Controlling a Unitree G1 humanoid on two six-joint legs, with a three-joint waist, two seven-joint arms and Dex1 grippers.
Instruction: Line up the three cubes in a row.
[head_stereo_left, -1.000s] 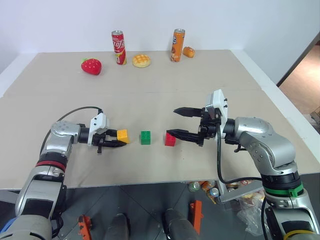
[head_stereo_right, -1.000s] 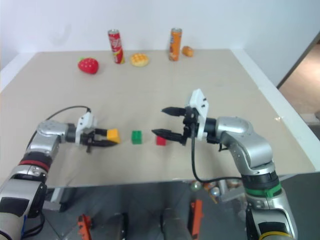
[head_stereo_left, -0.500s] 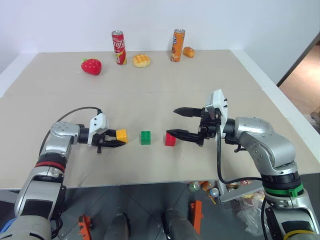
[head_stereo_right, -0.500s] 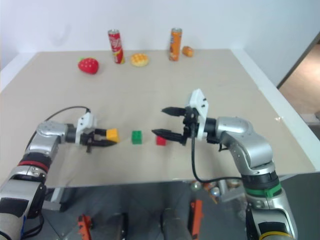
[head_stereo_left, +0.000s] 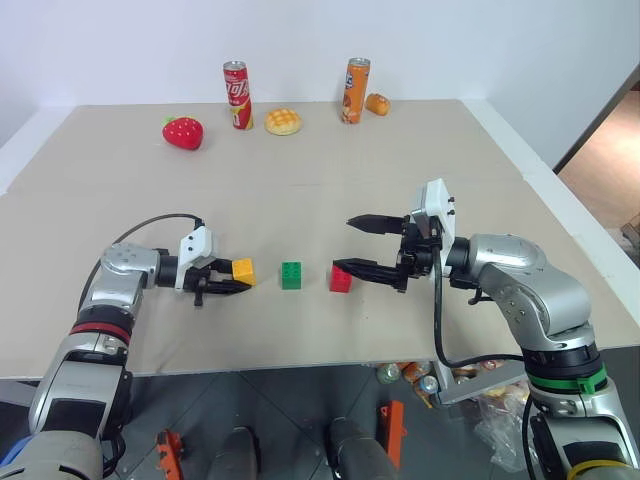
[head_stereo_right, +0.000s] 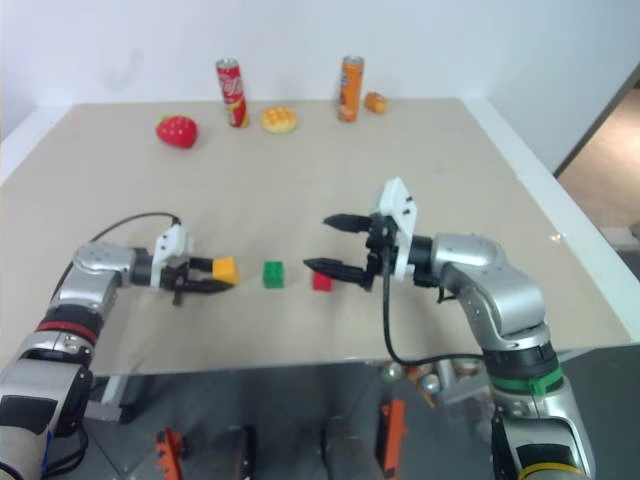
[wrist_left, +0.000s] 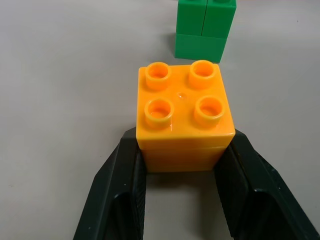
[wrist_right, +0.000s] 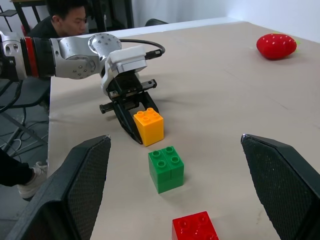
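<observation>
Beige table (head_stereo_left: 400, 170): three cubes (head_stereo_left: 291, 275), cans (head_stereo_left: 237, 95), toys (head_stereo_left: 183, 132)

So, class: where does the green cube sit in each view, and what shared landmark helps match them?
Left eye view: green cube, centre.
Right eye view: left of centre.
Left wrist view: top edge.
Right wrist view: lower middle.
Shared landmark: the yellow-orange cube beside it.

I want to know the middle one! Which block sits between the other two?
The green cube. The yellow-orange cube is on one side of it, in the left claw, and the red cube on the other.
</observation>
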